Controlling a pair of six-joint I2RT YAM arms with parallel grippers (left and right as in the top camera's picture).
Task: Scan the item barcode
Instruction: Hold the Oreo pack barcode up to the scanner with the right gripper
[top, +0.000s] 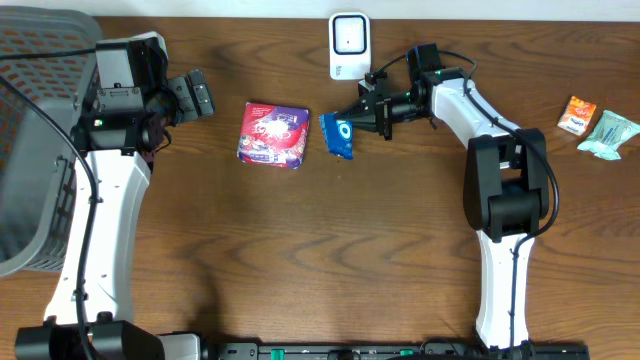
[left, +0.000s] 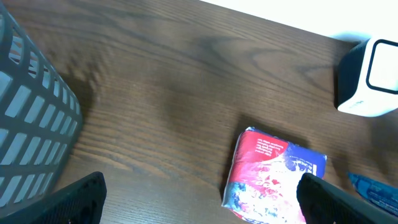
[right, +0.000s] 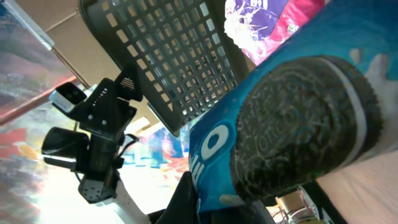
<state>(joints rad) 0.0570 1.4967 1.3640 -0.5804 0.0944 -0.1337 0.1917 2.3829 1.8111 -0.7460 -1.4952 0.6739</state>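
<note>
Your right gripper (top: 356, 120) pinches the blue cookie packet (top: 337, 136), near the white scanner (top: 348, 45). Your left gripper (top: 203, 95) stands spread wide beside the red packet (top: 273, 135).

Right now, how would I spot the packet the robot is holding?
Find the white scanner at the far edge of the table. Just in front of it, the right gripper is shut on a blue packet. Its wrapper shows a sandwich cookie; the pack beside it is red and purple.
</note>
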